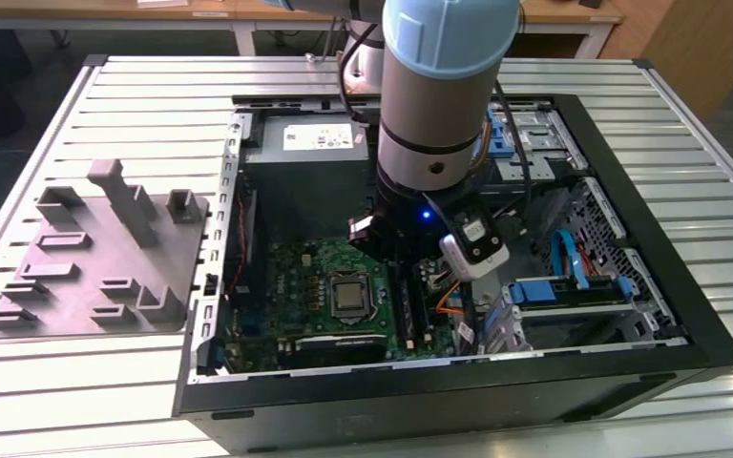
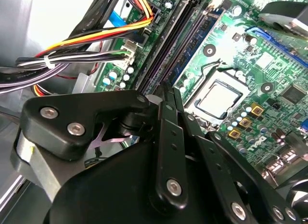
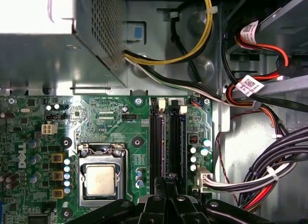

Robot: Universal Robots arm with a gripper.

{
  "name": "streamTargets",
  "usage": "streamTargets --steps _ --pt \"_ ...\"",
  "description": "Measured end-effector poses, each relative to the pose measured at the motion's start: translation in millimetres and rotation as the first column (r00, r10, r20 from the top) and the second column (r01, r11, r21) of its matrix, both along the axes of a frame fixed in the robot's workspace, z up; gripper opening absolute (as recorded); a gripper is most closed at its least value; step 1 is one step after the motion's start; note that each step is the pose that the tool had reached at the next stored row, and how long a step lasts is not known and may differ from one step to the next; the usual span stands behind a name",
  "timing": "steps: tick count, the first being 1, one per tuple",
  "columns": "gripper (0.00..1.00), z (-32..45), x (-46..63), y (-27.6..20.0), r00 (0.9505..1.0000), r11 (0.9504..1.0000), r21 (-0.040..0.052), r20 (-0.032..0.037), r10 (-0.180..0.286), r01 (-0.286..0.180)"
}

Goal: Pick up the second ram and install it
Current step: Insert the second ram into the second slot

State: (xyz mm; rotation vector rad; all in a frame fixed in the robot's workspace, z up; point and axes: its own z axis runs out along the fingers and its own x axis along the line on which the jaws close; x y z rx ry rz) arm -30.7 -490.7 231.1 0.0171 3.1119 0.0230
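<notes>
My gripper [image 3: 167,181] [image 2: 168,89] reaches down inside the open computer case [image 1: 621,367], over the long black memory slots [image 3: 156,147] to the exterior view's right of the processor socket [image 3: 101,179]. Its fingers [image 2: 166,137] stand pressed together. A thin board seen edge-on, the second ram [image 3: 166,147] [image 2: 169,53], runs out from between the tips along a slot, with the gripper shut on it. Another bluish stick [image 3: 183,142] [image 2: 199,31] sits in the neighbouring slot. In the exterior view the arm covers most of the gripper [image 1: 405,277].
Bundles of cables [image 3: 269,171] [image 2: 86,41] crowd the side of the slots away from the socket. The power supply box [image 3: 57,41] [image 1: 309,162] fills the case's far end. A grey holder fixture [image 1: 99,258] stands on the slatted table at the exterior view's left.
</notes>
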Motion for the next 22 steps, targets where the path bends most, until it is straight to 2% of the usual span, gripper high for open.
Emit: streamTargets --steps 22 --pt "0.11 -4.6 0.0 0.8 1.0000 1.0000 0.0040 0.0001 0.002 -0.002"
